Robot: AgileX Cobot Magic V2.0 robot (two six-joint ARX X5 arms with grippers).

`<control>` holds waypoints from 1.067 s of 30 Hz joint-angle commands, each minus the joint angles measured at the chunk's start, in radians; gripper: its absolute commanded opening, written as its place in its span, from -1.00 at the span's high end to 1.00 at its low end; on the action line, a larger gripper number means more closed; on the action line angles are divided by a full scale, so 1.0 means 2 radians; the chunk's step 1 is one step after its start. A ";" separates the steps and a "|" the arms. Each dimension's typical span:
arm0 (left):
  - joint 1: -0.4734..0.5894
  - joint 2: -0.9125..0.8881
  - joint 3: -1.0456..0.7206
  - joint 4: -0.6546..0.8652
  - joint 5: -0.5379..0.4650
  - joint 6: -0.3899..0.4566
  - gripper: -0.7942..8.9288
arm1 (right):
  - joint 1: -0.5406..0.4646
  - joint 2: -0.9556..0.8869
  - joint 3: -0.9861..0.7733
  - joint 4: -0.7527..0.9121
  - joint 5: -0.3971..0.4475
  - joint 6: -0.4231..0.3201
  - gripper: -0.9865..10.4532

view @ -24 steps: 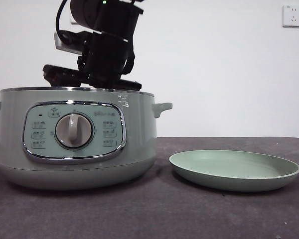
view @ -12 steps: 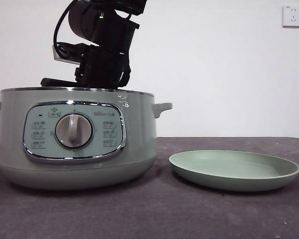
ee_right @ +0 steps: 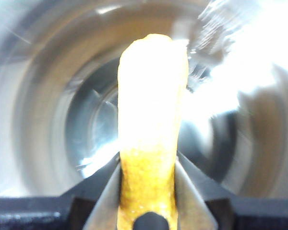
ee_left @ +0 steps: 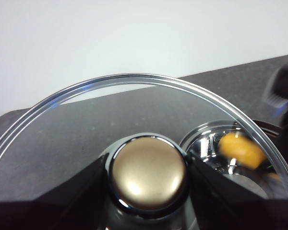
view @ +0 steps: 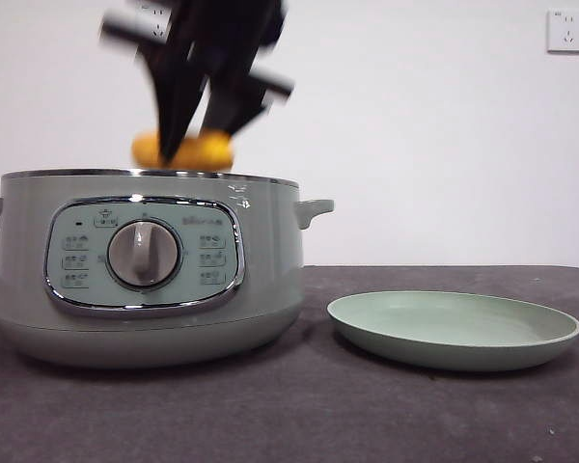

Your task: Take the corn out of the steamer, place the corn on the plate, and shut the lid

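My right gripper (view: 188, 145) hangs just above the steamer's (view: 145, 270) open rim, shut on the yellow-orange corn (view: 183, 151); in the right wrist view the corn (ee_right: 151, 124) stands clamped between the jaws with the shiny pot interior (ee_right: 57, 120) below. My left gripper (ee_left: 149, 175) is shut on the knob (ee_left: 149, 173) of the glass lid (ee_left: 86, 120), held up away from the pot; through the glass I see the corn (ee_left: 241, 150) over the steamer (ee_left: 211, 143). The pale green plate (view: 454, 330) lies bare to the right of the steamer.
A dark table top (view: 299, 405) runs under everything. A white wall stands behind, with a socket (view: 566, 31) at the upper right. The steamer's side handle (view: 314, 209) points toward the plate.
The right gripper has risen out of the pot with the corn in it, which now shows above the rim. Steamer and plate have not moved.
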 commanded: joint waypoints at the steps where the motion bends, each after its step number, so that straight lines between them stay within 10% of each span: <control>1: 0.001 0.016 0.006 0.038 0.014 0.009 0.85 | -0.013 -0.029 0.000 -0.039 0.003 0.003 0.86; 13: 0.001 0.107 0.006 0.109 0.090 0.009 0.85 | -0.103 -0.124 -0.002 -0.223 0.068 0.033 0.86; 32: 0.000 0.184 0.006 0.144 0.154 0.006 0.85 | -0.152 -0.202 -0.279 -0.141 0.064 0.071 0.86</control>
